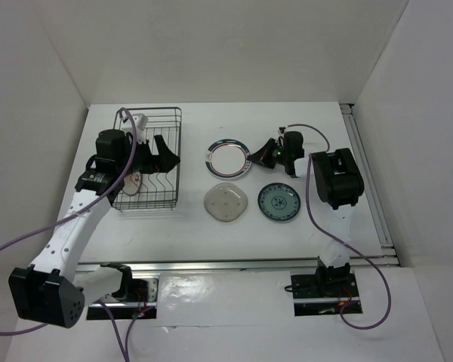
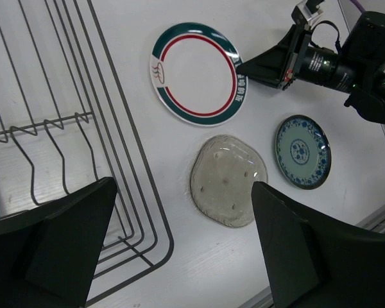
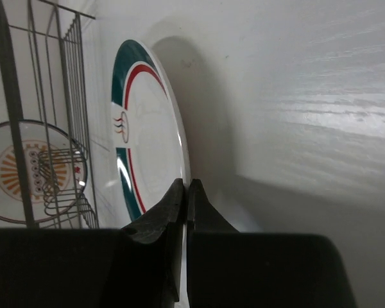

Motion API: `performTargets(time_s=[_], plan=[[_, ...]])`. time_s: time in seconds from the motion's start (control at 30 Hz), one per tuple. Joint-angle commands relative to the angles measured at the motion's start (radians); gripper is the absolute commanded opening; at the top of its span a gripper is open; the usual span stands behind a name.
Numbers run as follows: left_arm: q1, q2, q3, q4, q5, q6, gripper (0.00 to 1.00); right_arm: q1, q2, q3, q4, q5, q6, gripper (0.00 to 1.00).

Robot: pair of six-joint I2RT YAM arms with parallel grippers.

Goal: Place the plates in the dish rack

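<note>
The white plate with a dark rim band (image 1: pixel 228 158) lies on the table right of the dish rack (image 1: pixel 151 110). My right gripper (image 1: pixel 258 157) is shut on its right rim, and the wrist view shows the fingers (image 3: pixel 186 189) pinching the plate's edge (image 3: pixel 144 135). The translucent grey-beige plate (image 1: pixel 226 202) and the teal-blue plate (image 1: pixel 278 201) lie flat in front of it. The orange sunburst plate (image 1: pixel 130 183) sits inside the rack, also seen through the wires (image 3: pixel 22 170). My left gripper (image 1: pixel 166 157) is open and empty above the rack's right side (image 2: pixel 115 128).
The left arm's small white camera mount is over the rack's far part. White walls enclose the table on three sides. A metal rail (image 1: pixel 366 173) runs along the right edge. The right arm's cable (image 1: pixel 311 204) loops beside the teal plate.
</note>
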Motion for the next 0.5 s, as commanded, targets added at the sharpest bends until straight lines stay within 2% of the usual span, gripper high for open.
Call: performTargets(time_s=[0.0,0.1,0.23,0.37,0.47], plan=[[0.006,0.051,0.023,0.057,0.075,-0.013,1.00,-0.014,-0.165,-0.051,0.285,0.037,0.149,0.00],[0.006,0.092,0.044,0.076,0.095,-0.024,1.00,0.010,-0.260,-0.062,0.325,0.027,0.149,0.00],[0.017,0.147,0.066,0.085,0.120,-0.024,1.00,0.067,-0.380,-0.056,0.230,0.051,0.065,0.00],[0.026,0.172,0.076,0.096,0.170,-0.024,1.00,0.114,-0.446,-0.085,0.260,0.019,0.050,0.00],[0.026,0.172,0.076,0.106,0.198,-0.024,1.00,0.159,-0.498,-0.094,0.216,0.019,-0.004,0.00]])
